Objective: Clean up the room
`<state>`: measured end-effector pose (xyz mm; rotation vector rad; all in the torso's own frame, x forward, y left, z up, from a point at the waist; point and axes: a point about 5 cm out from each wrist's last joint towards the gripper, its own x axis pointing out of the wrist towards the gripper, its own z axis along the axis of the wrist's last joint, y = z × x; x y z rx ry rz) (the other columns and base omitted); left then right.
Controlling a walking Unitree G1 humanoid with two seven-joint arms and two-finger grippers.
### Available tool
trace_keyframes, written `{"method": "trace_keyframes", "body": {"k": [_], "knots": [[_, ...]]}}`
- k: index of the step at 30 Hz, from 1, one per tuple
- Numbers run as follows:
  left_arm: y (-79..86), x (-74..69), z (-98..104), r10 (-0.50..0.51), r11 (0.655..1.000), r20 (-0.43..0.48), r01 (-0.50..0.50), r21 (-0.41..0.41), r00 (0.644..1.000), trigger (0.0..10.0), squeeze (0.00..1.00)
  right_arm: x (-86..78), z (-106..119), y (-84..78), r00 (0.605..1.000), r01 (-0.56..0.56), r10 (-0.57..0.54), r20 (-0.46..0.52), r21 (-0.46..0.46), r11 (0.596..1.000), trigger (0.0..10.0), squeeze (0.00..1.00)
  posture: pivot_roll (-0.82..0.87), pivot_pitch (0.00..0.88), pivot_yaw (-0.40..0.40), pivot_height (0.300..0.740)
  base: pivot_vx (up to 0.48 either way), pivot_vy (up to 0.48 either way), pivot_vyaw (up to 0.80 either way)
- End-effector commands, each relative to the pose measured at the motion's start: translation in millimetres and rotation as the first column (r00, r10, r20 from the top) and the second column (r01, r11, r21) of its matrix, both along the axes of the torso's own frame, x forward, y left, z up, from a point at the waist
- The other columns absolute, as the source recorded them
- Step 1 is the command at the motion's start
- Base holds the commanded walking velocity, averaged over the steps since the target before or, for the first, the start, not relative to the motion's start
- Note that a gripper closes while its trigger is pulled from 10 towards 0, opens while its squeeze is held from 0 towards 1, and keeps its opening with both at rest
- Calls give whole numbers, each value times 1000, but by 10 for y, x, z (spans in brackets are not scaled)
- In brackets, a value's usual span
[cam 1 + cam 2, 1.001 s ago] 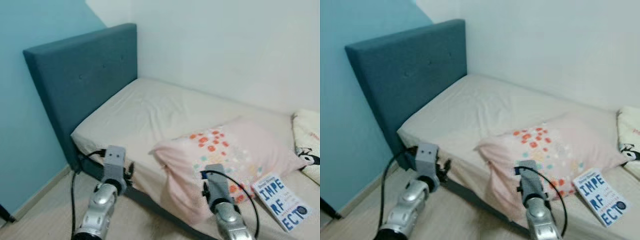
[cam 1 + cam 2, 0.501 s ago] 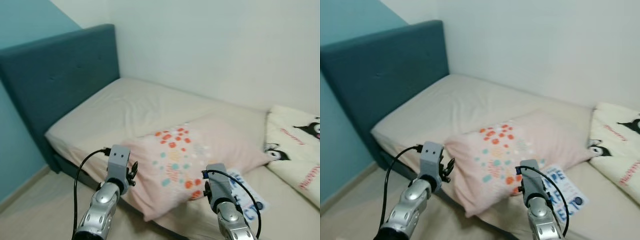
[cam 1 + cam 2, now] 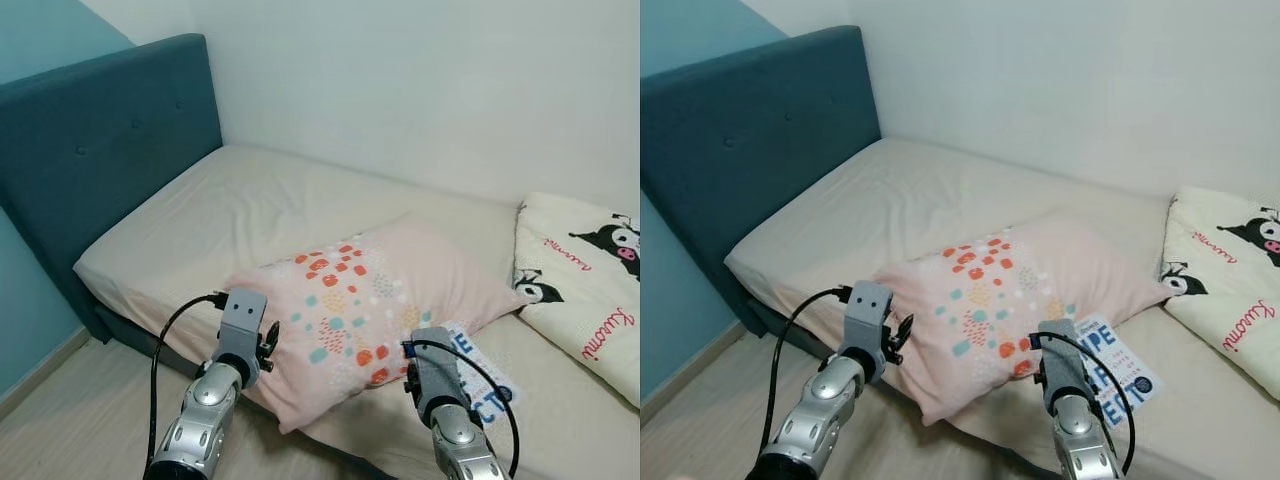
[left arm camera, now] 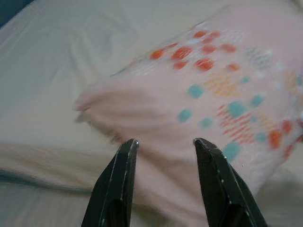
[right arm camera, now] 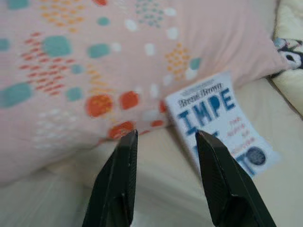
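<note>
- Pink fabric pillow with orange and teal spots (image 3: 370,300): one is counted, laid askew across the middle of the beige sheeted mattress (image 3: 250,215), one corner hanging over the near edge; it is judged out of place, away from the teal padded headboard (image 3: 100,130).
- White paperback book with blue lettering (image 3: 1105,365): one, lying flat on the mattress, its upper corner touching the pillow's edge; it is judged a stray item to be cleared.
- Cream blanket printed with black cartoon figures (image 3: 585,280): one, folded flat at the mattress's right end.
- Left gripper (image 4: 165,143): one, held before the pillow's overhanging corner, fingers apart and empty.
- Right gripper (image 5: 166,136): one, aimed where pillow and book meet, fingers spread, nothing held.
</note>
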<state>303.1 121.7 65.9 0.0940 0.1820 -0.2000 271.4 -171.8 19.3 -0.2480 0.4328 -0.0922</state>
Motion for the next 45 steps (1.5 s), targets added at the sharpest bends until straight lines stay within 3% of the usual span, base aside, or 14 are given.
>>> {"method": "trace_keyframes", "body": {"k": [1, 21, 35, 45], "knots": [[-2, -19, -46, 1, 1000, -24, -1, 10, 1000, 10000, 0, -7, 4, -34, 1000, 15, -15, -1, 3, 1000, 10000, 0, -36, 0, -56, 740, 0, 0, 0], [113, 22, 56, 78, 995, 39, -75, -58, 996, 10000, 0, 11, 23, -16, 1000, 12, -12, 12, 15, 1000, 10000, 0, -34, 0, -59, 740, 63, 0, 0], [87, 30, 59, 67, 996, 42, -64, -69, 997, 10000, 0, -9, 26, -23, 1000, 16, -17, 19, 35, 999, 10000, 0, -39, 0, -58, 740, 346, 0, -750], [48, 25, 96, 30, 997, 81, -24, -80, 996, 10000, 0, -3, 26, -5, 1000, 10, -10, 19, 20, 1000, 10000, 0, -39, 0, -59, 740, 130, 0, 0]]}}
